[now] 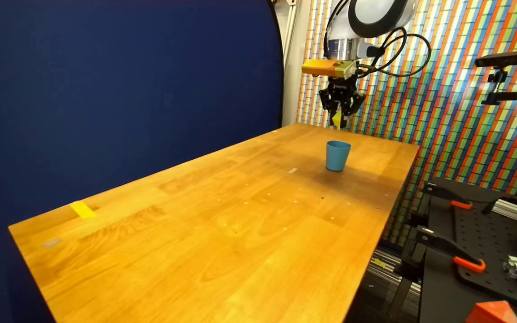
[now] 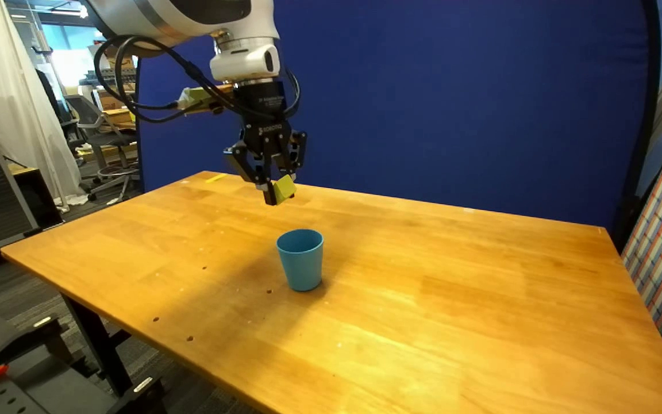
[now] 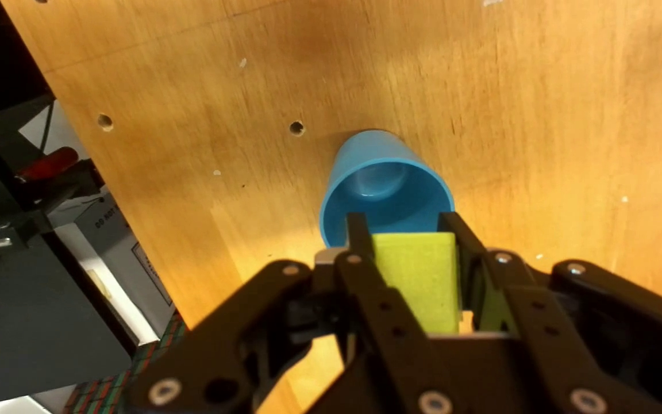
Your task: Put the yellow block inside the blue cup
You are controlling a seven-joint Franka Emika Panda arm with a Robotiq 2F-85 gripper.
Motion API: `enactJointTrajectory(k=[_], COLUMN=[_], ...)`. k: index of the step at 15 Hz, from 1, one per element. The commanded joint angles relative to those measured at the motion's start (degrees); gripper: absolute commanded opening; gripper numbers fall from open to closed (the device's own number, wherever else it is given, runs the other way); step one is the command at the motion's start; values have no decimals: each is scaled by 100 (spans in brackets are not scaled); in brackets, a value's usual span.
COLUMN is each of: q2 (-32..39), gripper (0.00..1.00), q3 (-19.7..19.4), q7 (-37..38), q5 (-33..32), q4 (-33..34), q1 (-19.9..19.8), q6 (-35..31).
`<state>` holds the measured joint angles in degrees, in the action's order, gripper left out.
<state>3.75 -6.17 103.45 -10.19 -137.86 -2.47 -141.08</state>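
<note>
The yellow block [image 1: 337, 120] is between the fingers of my gripper [image 1: 339, 122], up in the air above the table. It also shows in an exterior view [image 2: 284, 188], held tilted. In the wrist view the block [image 3: 416, 279] sits between both fingertips [image 3: 403, 227], and the gripper is shut on it. The blue cup [image 1: 338, 156] stands upright on the table, and also shows in an exterior view [image 2: 301, 263]. The block is higher than the cup's rim and apart from it. In the wrist view the cup's open mouth [image 3: 388, 198] lies just beyond the fingertips, partly hidden by them.
The wooden table [image 2: 451, 299] bears the cup, with small holes and a strip of yellow tape [image 1: 83, 209]. A black cart [image 1: 447, 287] with orange-tipped clamps stands beside the table's edge. A dark blue screen [image 1: 128, 89] rises along another side.
</note>
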Motion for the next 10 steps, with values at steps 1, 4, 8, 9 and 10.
enactJointTrajectory(k=[1,4,8,9,10], q2=[201,303,390,389,391], gripper=[9,60,89,96,99], q3=[-8,-16,-38,-33,-29], q7=[-135,-297,-388,-435,-467], q5=[-64,77,82,108,105], q4=[232,274,320,311,311], q1=[-36,-42,-26,-22,-13], q6=[-88,-174,-225,-257,-277])
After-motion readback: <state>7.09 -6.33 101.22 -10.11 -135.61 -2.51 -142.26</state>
